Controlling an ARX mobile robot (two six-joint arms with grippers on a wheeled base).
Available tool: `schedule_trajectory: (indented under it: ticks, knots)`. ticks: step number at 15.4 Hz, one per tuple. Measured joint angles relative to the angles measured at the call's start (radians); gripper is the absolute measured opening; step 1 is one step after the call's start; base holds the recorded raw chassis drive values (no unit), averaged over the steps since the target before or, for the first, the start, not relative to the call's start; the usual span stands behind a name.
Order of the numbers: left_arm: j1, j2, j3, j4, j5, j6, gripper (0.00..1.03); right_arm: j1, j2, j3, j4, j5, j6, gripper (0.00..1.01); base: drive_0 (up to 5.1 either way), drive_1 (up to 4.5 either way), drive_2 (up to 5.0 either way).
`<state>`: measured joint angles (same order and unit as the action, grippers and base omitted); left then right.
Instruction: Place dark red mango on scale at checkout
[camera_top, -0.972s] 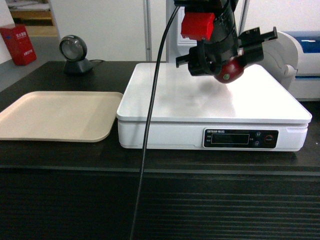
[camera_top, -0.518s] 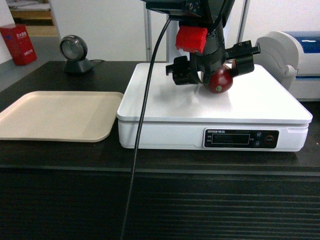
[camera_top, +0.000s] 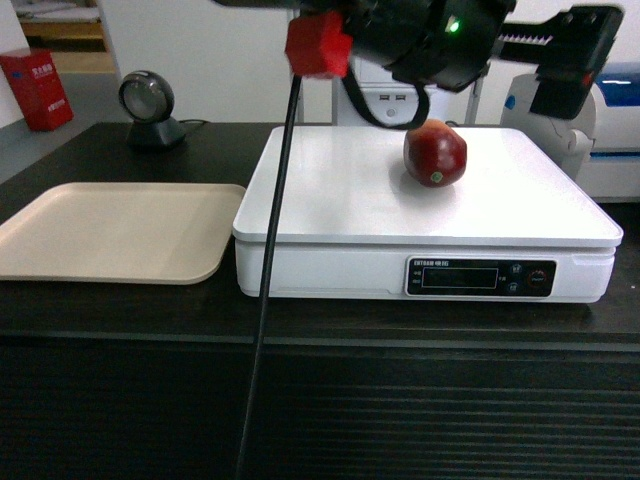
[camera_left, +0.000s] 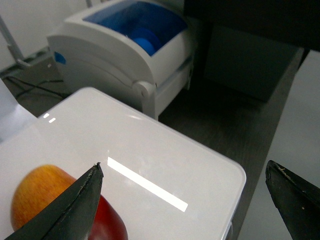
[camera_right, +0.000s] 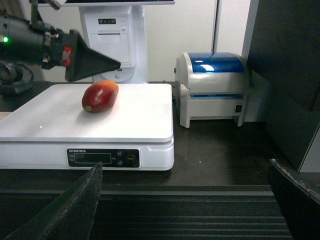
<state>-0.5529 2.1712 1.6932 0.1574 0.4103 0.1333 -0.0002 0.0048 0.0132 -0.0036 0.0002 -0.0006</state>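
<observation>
One dark red mango (camera_top: 435, 153) lies on its side on the flat white top of the scale (camera_top: 330, 200), toward the back right, nothing touching it. My left jaws (camera_left: 185, 200) hang above it, spread wide apart and empty. My right jaws (camera_right: 185, 200) are also wide apart and empty, off to the right facing the scale's front. The scale sits on the black worktop of the checkout (camera_top: 320, 400), just beside a beige tray (camera_top: 110, 230).
</observation>
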Motion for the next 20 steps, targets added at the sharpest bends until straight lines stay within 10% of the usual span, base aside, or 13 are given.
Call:
schedule_trajectory:
  ticks: [2, 12, 20]
  knots:
    - [0.089, -0.085, -0.106, -0.008, 0.169, 0.017, 0.98, 0.0, 0.0, 0.0, 0.0, 0.0, 0.0, 0.98, 0.0, 0.0, 0.0]
    - [0.236, -0.27, -0.231, 0.048, 0.222, -0.031, 0.98, 0.0, 0.0, 0.0, 0.0, 0.0, 0.0, 0.98, 0.0, 0.0, 0.0]
    - [0.486, -0.693, -0.706, 0.209, -0.002, -0.026, 0.98, 0.0, 0.0, 0.0, 0.0, 0.0, 0.0, 0.98, 0.0, 0.0, 0.0]
